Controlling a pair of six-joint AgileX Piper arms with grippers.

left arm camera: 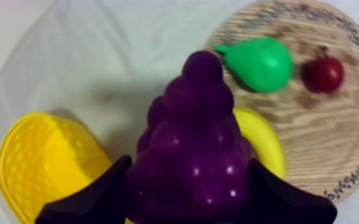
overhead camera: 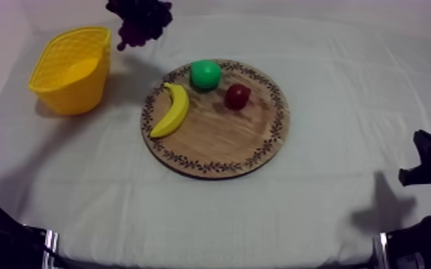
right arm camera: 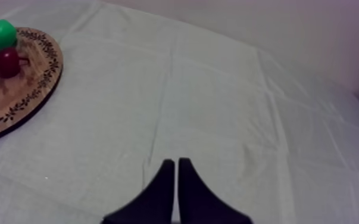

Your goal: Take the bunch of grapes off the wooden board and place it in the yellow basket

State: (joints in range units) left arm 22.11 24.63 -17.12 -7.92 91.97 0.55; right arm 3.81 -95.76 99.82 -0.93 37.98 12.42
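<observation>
Left jaws grip bunch of grapes (left arm camera: pixel 193 149) near yellow basket (left arm camera: pixel 38 161)

In the top view the bunch of grapes (overhead camera: pixel 141 20) is cut off by the upper edge. From the left wrist, the grapes hide much of the banana (left arm camera: pixel 268 146). The left claw (left arm camera: pixel 189 164) covers part of the yellow basket (left arm camera: pixel 38 161), and the wooden board (left arm camera: pixel 330 149) runs past the picture's edge.
</observation>
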